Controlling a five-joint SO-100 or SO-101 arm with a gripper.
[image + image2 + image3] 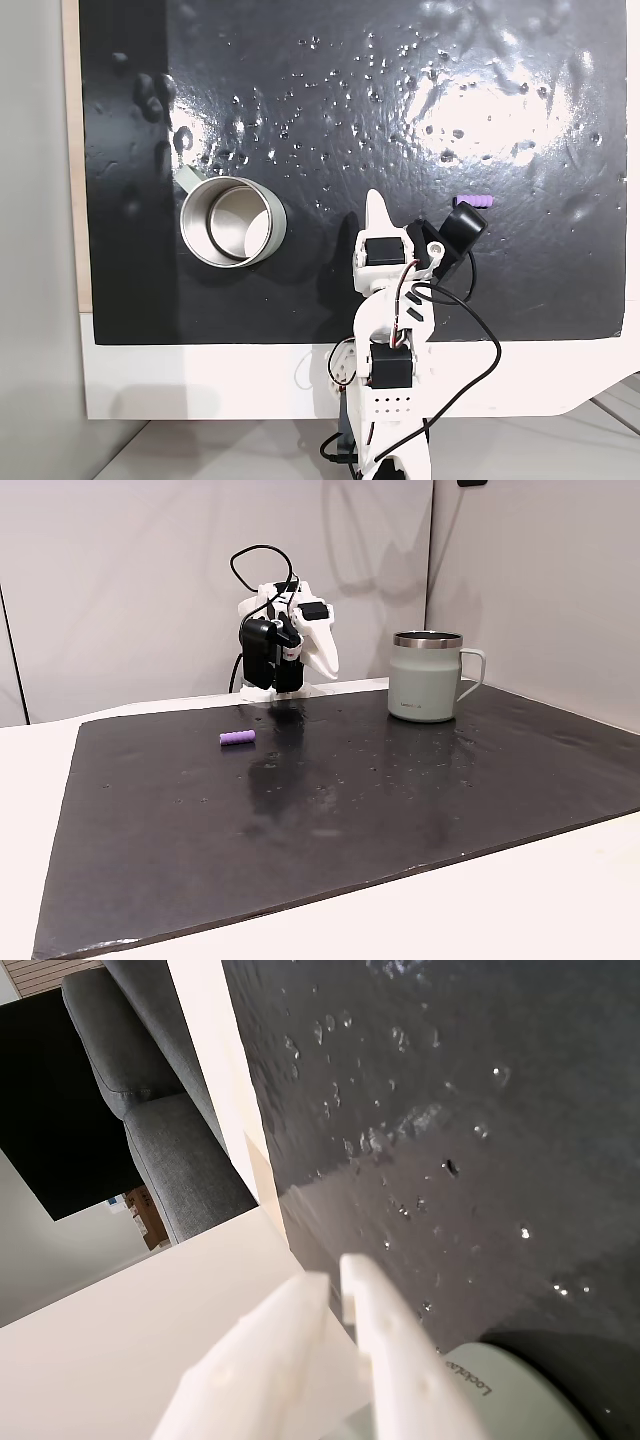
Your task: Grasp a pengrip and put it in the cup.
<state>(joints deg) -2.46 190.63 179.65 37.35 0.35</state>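
Observation:
The purple pengrip (pixel 472 201) lies flat on the black mat, at the right in a fixed view and at the left (pixel 237 737) in the other. The silver cup (pixel 232 220) stands upright with nothing in it; its pale body and handle (pixel 428 677) show from the side. My white gripper (pixel 376 204) hangs between the two, touching neither, near the mat's edge by the arm's base. In the wrist view its fingers (pixel 333 1272) are shut with nothing between them, and the cup's pale side (pixel 500 1400) sits at the bottom right.
A glossy black mat (pixel 400 100) covers most of the white table (pixel 200 385). The arm's base and cables (pixel 390 400) stand at the table's edge. A grey sofa (pixel 150 1110) lies beyond the table in the wrist view.

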